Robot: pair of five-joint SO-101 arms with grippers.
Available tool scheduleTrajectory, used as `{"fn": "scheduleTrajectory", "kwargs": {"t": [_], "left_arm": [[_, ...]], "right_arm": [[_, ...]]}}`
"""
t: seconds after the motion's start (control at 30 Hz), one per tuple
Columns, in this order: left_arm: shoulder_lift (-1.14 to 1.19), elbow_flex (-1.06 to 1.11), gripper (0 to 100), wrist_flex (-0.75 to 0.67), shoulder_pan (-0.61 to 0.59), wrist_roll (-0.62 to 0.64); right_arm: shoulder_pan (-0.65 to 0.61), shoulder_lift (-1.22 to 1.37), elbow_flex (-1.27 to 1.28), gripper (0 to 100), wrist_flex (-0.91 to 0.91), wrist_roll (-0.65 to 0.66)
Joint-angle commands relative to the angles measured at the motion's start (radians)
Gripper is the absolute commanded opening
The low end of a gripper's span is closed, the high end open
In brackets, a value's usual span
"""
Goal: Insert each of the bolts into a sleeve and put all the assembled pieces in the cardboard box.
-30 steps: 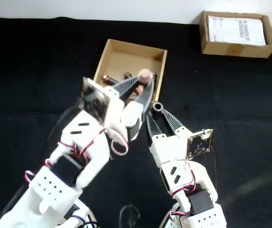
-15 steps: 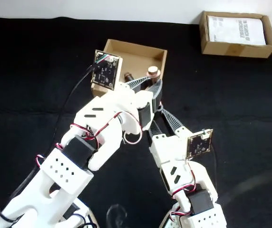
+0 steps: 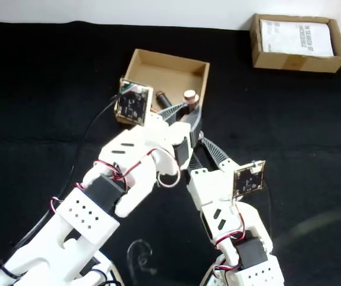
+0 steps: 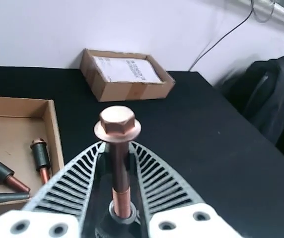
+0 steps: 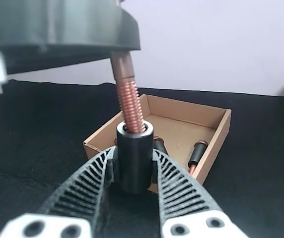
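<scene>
**Bolt tip is entering the sleeve just short of the box**

The left claw [image 4: 117, 148] is pinching the bolt [image 4: 117, 126] by its shank. It is holding the bolt upright with the hex head on top, so the threaded end is pointing straight down. Its two fingers are closing tight against the shank with no gap showing.

Beneath it, the right claw [image 5: 133, 166] is gripping the black sleeve [image 5: 134, 148] around its sides and standing it upright with the bore facing up. In the right wrist view the copper thread is dipping into the sleeve's mouth. Most of the thread is showing above the rim, so the insertion looks only just begun.

Holding both parts vertical is lining up their axes, which I judge lets the bolt slide in without jamming.

The pair is hanging above the bench [image 3: 39, 89], close to the near wall of the cardboard box [image 3: 164, 77], which is sitting toward the far edge. That is probably to keep the drop-off short.

Several assembled pieces [image 4: 41, 157] are already lying inside that box.

A second box [image 3: 290, 62] is resting at the far right corner.
</scene>
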Motion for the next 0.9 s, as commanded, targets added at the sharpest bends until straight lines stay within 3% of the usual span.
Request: {"fn": "scheduleTrajectory", "kwargs": {"t": [0.0, 0.2, 0.33, 0.6, 0.8, 0.87], "left_arm": [[-0.002, 0.005, 1, 0.011, 0.048, 0.0], [-0.013, 0.002, 1, 0.018, 0.136, -0.002], [-0.061, 0.01, 1, 0.117, 0.177, -0.046], [-0.108, 0.007, 2, 0.218, 0.15, -0.051], [-0.117, 0.005, 26, 0.218, 0.093, -0.044], [-0.117, 0.002, 29, 0.218, 0.07, -0.044]], "right_arm": [[-0.001, -0.004, 0.133, 0.6, -0.021, 0.009], [-0.001, -0.002, 0.133, 0.6, -0.019, 0.009], [0.001, -0.002, 0.133, 0.6, -0.018, 0.048], [0.001, -0.002, 0.133, 0.6, -0.018, 0.061], [0.001, -0.002, 0.133, 0.6, -0.018, 0.063], [0.001, -0.004, 0.133, 0.6, -0.018, 0.063]]}}
